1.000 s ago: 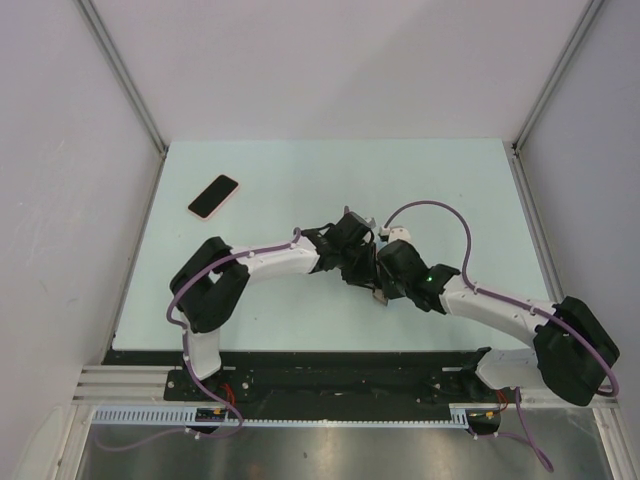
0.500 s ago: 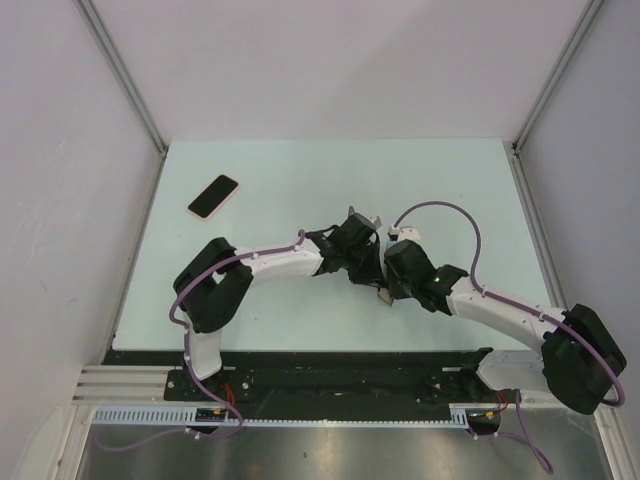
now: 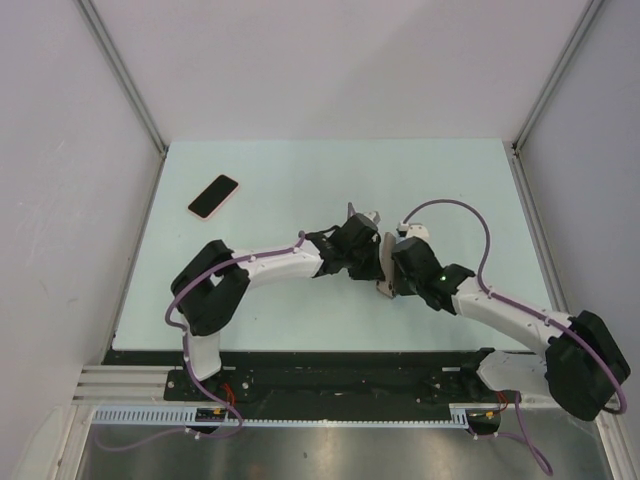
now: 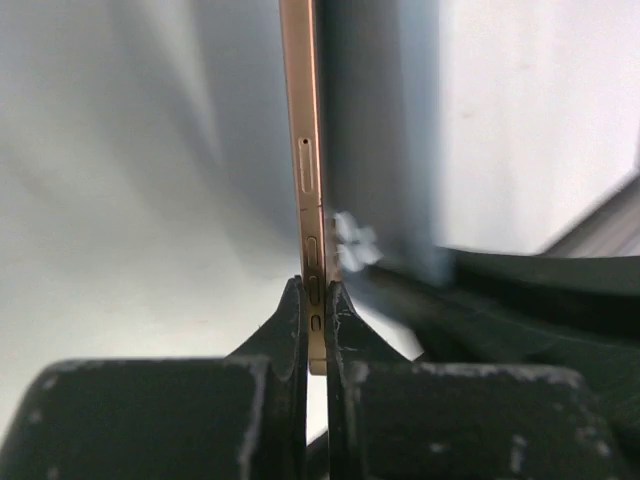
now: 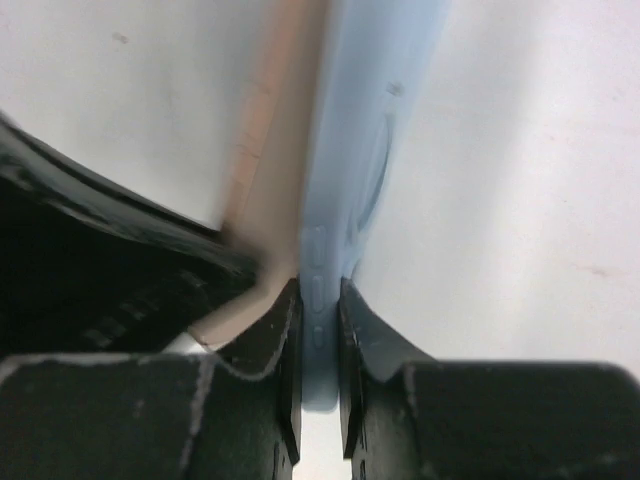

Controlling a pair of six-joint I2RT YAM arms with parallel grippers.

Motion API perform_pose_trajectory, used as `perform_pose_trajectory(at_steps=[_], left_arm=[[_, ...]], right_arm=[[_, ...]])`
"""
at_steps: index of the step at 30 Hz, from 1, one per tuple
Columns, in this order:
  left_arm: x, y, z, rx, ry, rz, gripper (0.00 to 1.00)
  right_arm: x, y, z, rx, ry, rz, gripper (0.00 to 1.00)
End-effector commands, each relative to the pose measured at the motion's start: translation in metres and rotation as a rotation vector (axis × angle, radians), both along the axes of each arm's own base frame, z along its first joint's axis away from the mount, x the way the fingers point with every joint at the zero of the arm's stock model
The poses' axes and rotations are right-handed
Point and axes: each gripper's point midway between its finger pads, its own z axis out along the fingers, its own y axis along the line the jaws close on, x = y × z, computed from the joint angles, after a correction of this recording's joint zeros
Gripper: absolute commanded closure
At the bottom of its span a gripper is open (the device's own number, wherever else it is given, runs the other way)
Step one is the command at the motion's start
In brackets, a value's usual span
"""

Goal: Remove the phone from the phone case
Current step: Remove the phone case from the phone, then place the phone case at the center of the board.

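1. Arms: two. The left arm (image 3: 270, 265) and right arm (image 3: 500, 312) are both white with black joints.
2. Grippers: two, the left gripper (image 4: 315, 300) and the right gripper (image 5: 318, 320). Two fingers each, four in all.
3. Phones: two. A gold phone (image 4: 308, 180) shows edge-on in the left wrist view. A second phone (image 3: 214, 196), with a dark face and pink rim, lies flat at far left.
4. Cases: one pale blue phone case (image 5: 350, 170).
5. Purple cables: two, one per arm, the left cable (image 3: 170, 305) and the right cable (image 3: 445, 203).
6. Tables: one table (image 3: 300, 170) with a pale green top.
7. Lit indicators: one green light (image 3: 441, 277), on the right arm.
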Motion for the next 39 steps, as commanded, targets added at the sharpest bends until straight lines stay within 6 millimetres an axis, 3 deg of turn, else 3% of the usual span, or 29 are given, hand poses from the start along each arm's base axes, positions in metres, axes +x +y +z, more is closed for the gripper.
perform_pose_trajectory(at_steps=[1,5,10,13,17,22,24,25,26,27,28,30,31,33,34,36,37,38,39], left_arm=[[0.029,0.092,-0.036,0.362,-0.111,0.123,1.0],[0.033,0.097,-0.029,0.369,-0.147,0.072,1.0],[0.036,0.098,0.001,0.33,-0.209,0.034,1.0],[0.037,0.095,0.019,0.283,-0.223,0.026,1.0],[0.039,0.095,0.027,0.252,-0.226,0.012,1.0],[0.049,0.092,0.035,0.241,-0.241,0.018,1.0],[0.057,0.088,0.035,0.248,-0.251,0.024,1.0],[0.066,0.081,0.048,0.231,-0.279,0.032,1.0],[0.071,0.079,0.042,0.256,-0.276,0.039,1.0],[0.077,0.077,0.045,0.258,-0.283,0.049,1.0],[0.088,0.067,0.06,0.236,-0.313,0.059,1.0],[0.1,0.058,0.057,0.235,-0.314,0.062,1.0],[0.11,0.046,0.074,0.201,-0.344,0.068,1.0],[0.117,0.033,0.069,0.18,-0.326,0.052,1.0],[0.125,0.022,0.072,0.159,-0.333,0.046,1.0],[0.129,0.006,0.076,0.1,-0.328,0.013,1.0],[0.134,-0.002,0.076,0.071,-0.321,0.001,1.0],[0.137,-0.009,0.079,0.04,-0.324,-0.009,1.0],[0.137,-0.015,0.079,0.01,-0.312,-0.03,1.0]], right_arm=[[0.003,-0.043,0.019,-0.029,-0.038,-0.086,1.0],[0.0,-0.04,0.035,0.042,-0.065,-0.039,1.0],[-0.005,-0.036,0.041,0.094,-0.066,-0.001,1.0],[-0.004,-0.041,0.045,0.122,-0.076,-0.033,1.0],[0.005,-0.055,0.051,0.187,-0.09,-0.089,1.0],[0.035,-0.093,0.062,0.329,-0.122,-0.184,1.0],[0.052,-0.124,0.067,0.431,-0.152,-0.27,1.0],[0.057,-0.133,0.059,0.476,-0.123,-0.31,1.0],[0.065,-0.14,0.065,0.543,-0.153,-0.308,1.0],[0.07,-0.164,0.062,0.572,-0.166,-0.386,1.0],[0.074,-0.174,0.061,0.606,-0.17,-0.436,1.0],[0.082,-0.197,0.052,0.606,-0.18,-0.519,1.0],[0.083,-0.204,0.047,0.597,-0.178,-0.548,1.0],[0.083,-0.217,0.034,0.563,-0.158,-0.609,0.99],[0.08,-0.226,0.027,0.544,-0.144,-0.652,0.82],[0.072,-0.238,0.013,0.494,-0.105,-0.73,0.58],[0.069,-0.243,0.011,0.478,-0.101,-0.75,0.39],[0.064,-0.248,0.006,0.446,-0.085,-0.775,0.32],[0.061,-0.251,0.01,0.426,-0.097,-0.789,0.18]])
